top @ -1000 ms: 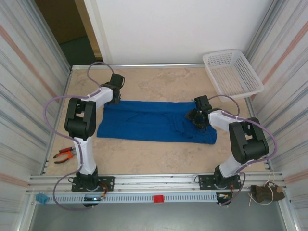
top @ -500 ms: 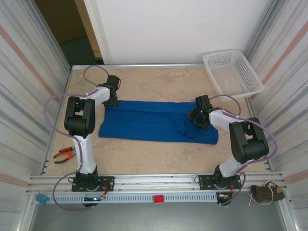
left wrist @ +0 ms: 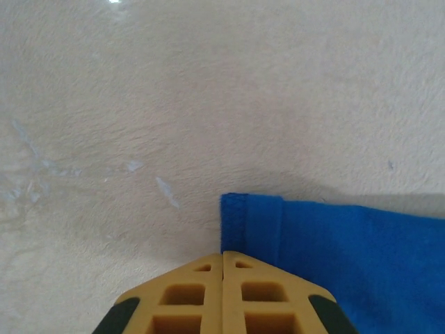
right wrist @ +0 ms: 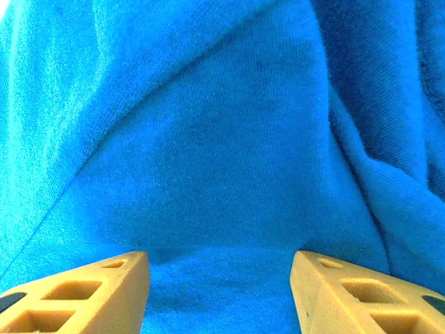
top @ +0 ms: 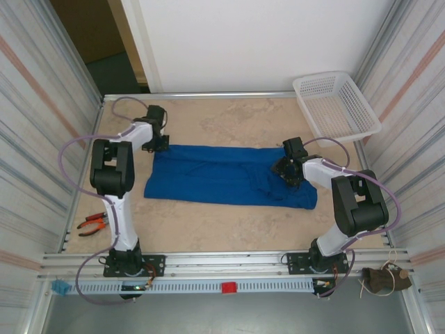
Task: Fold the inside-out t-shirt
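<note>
Covering the cell floor is a beige mottled worktop (top: 222, 118), with pale striped curtain-like walls on both sides, a plain white back wall (top: 257, 42) and a dark doorway (top: 104, 42) at far left. An aluminium rail (top: 229, 263) along the near edge carries both arm bases.

The inside-out t-shirt (top: 222, 174) is plain royal blue. It lies flat as a long crosswise strip between the two pincers, rumpled toward the right pincer's end. A white lattice basket (top: 337, 104) sits well beyond and to the right of the right pincer, in the far corner. Orange-handled pliers (top: 94, 224) lie well short of the left pincer, to its left, near the rail.

The left arm rises from its base, folds at the elbow and reaches far and slightly right. The left pincer (top: 160, 144) is low at the shirt's far left corner. In the left wrist view its yellow fingers (left wrist: 188, 299) meet with no gap, and the hemmed corner starts right at the tips and runs off to the right. Cannot tell whether any cloth is nipped between them.

The right arm bends at its elbow and stretches its forearm left and away. The right pincer (top: 286, 172) is down on the shirt's right end. In the right wrist view its fingers (right wrist: 90, 289) stand moderately apart with blue folds beyond and between them, and nothing is clamped.
</note>
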